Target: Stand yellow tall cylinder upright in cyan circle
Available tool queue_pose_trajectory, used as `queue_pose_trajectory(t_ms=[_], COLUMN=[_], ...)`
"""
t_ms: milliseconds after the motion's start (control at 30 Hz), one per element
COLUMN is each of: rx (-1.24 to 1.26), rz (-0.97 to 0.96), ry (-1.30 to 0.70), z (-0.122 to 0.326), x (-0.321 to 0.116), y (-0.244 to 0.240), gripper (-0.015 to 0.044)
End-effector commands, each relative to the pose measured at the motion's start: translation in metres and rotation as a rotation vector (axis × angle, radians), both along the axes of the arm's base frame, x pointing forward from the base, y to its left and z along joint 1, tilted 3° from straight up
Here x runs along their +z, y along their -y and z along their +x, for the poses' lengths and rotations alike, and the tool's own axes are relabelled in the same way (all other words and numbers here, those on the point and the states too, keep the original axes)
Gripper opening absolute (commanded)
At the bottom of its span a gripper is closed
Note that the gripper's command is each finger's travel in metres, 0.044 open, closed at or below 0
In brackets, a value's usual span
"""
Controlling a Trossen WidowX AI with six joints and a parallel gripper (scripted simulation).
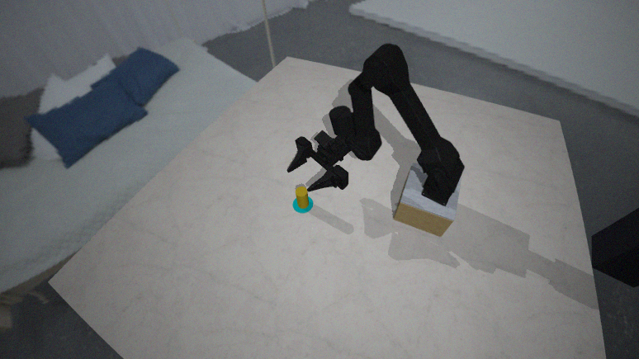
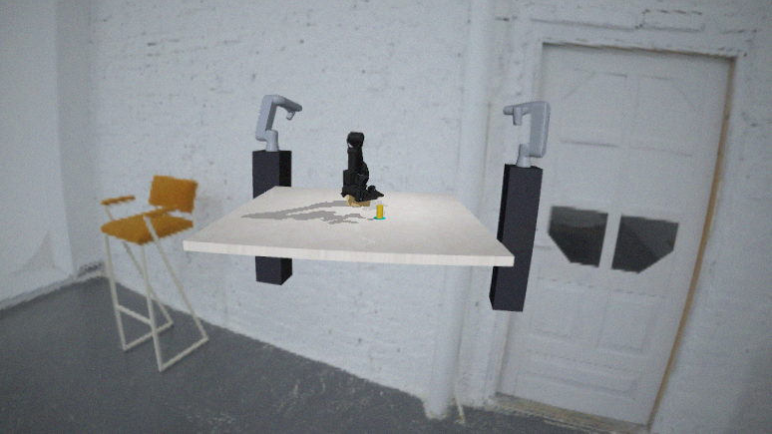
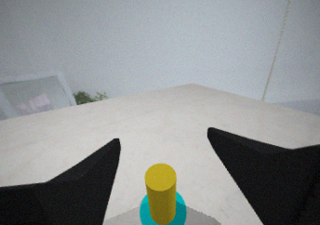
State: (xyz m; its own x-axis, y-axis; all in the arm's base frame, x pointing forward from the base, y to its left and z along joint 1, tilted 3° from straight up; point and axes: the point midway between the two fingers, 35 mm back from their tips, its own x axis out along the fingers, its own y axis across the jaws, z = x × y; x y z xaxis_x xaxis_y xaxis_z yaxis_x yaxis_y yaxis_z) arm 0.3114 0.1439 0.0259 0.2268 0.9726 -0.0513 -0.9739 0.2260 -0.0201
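Note:
The yellow tall cylinder (image 1: 302, 198) (image 2: 379, 212) (image 3: 162, 200) stands upright on the cyan circle (image 1: 303, 210) (image 3: 180, 211). In the top view its base is inside the circle, with cyan showing around it. Its bottom end is at the lower edge of the wrist view. My gripper (image 1: 298, 180) (image 3: 165, 137) is open wide and empty. It is off the cylinder and above the table, on the arm's side, with the fingertips spread apart. In the wrist view the cylinder shows low between the two fingers, touching neither.
The arm's base stands on a block (image 1: 423, 218) with wooden sides on the pale table (image 1: 235, 265). Two grey arms (image 2: 265, 116) (image 2: 539, 127) stand on dark pillars (image 2: 271, 269) (image 2: 515, 235) beyond the table. An orange chair (image 2: 148, 225) is off to the side.

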Motion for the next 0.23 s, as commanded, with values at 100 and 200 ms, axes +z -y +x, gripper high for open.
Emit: queue_pose_trajectory(t_ms=[100, 200], rx=[-0.002, -0.006], rz=[0.017, 0.015], ry=[-0.011, -0.012], z=[-0.007, -0.005], x=[0.032, 0.033], y=[0.002, 0.002], gripper=[0.04, 0.04])
